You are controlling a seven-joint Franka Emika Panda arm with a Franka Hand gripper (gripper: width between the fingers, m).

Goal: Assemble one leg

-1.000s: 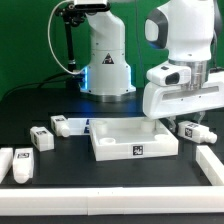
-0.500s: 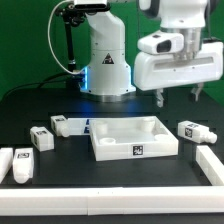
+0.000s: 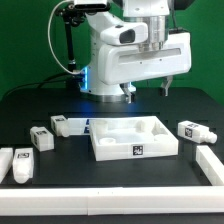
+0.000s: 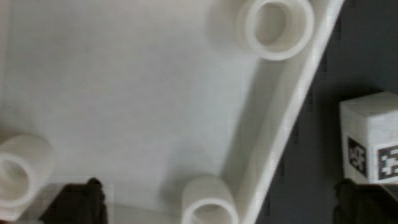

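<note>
Gripper hangs empty over the white panel, jaws spread wide, while the leg lies on its side on the black table just off the panel's corner at the exterior view's right, other legs scattered on the left.

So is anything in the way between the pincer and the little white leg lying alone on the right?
Nothing visible is. The pincer hangs open above the panel; the leg lies on the table beside the panel, at the exterior view's right, with only air between.
</note>
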